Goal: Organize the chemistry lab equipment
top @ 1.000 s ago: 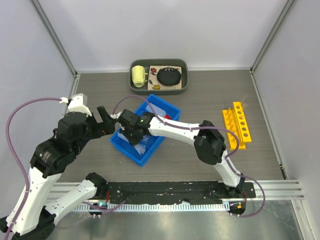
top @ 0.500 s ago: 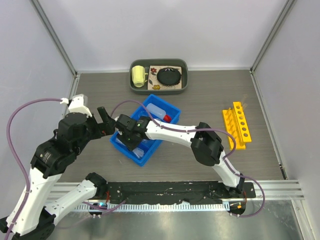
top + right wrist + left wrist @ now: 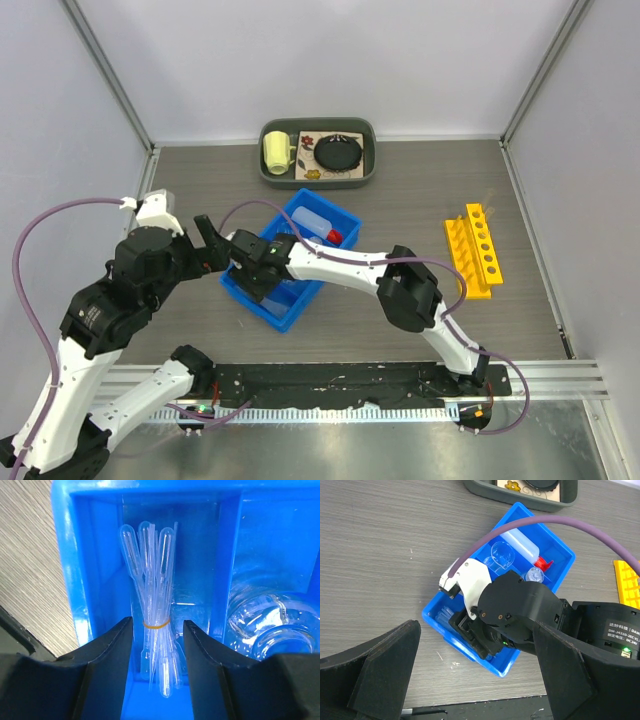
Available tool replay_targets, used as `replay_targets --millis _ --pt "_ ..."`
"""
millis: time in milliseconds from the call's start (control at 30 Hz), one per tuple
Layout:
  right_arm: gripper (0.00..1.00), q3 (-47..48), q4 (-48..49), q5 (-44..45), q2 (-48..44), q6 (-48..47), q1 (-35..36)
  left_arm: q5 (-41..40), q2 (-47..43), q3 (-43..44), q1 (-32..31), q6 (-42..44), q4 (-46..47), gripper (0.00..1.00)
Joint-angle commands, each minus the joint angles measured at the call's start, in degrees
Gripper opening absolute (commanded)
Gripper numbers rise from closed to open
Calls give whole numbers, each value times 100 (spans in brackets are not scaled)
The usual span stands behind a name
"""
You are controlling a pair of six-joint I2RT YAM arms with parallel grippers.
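A blue divided bin (image 3: 346,214) sits mid-table. It holds a white red-capped squeeze bottle (image 3: 316,224), clear glass beakers (image 3: 503,557) and a banded bundle of clear pipettes (image 3: 155,605). My right gripper (image 3: 260,274) hangs low over the bin's near-left compartment, open, with a finger on each side of the pipette bundle (image 3: 444,614) and not touching it; it also shows in the right wrist view (image 3: 157,672). A beaker (image 3: 272,625) lies in the adjacent compartment. My left gripper (image 3: 214,246) is open and empty just left of the bin, as its own view shows (image 3: 475,690). A yellow tube rack (image 3: 473,252) lies at the right.
A grey tray (image 3: 367,168) at the back holds a yellow mug (image 3: 276,152) and a round black disc (image 3: 337,152). Metal frame rails and walls bound the table on both sides. The right arm stretches across the table's middle.
My right gripper has opened over the pipette compartment. The left arm has barely moved.
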Motion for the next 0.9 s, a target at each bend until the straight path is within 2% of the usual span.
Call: replay_targets --millis 0,233,267,300,400,500,667,867 --pt "51 360 -102 237 -388 34 84 80 45 123 34 78 137 100" --pt "56 492 -287 825 -1020 95 137 115 133 211 34 104 102 100" --pt "59 509 -322 1165 -1169 104 129 124 124 219 34 139 93 100" --pt "67 527 -401 1317 -1258 104 128 124 133 228 34 157 101 100" --pt "82 659 -655 2028 -1452 96 111 211 151 289 34 201 84 100" --pt "91 896 -980 2581 -1513 131 24 474 265 421 34 271 23 100" --pt "93 1011 -1412 2961 -1654 420 -459 703 414 536 34 420 -48 100" --pt "95 686 -1808 3059 -2058 895 -1645 906 783 755 34 684 -110 100"
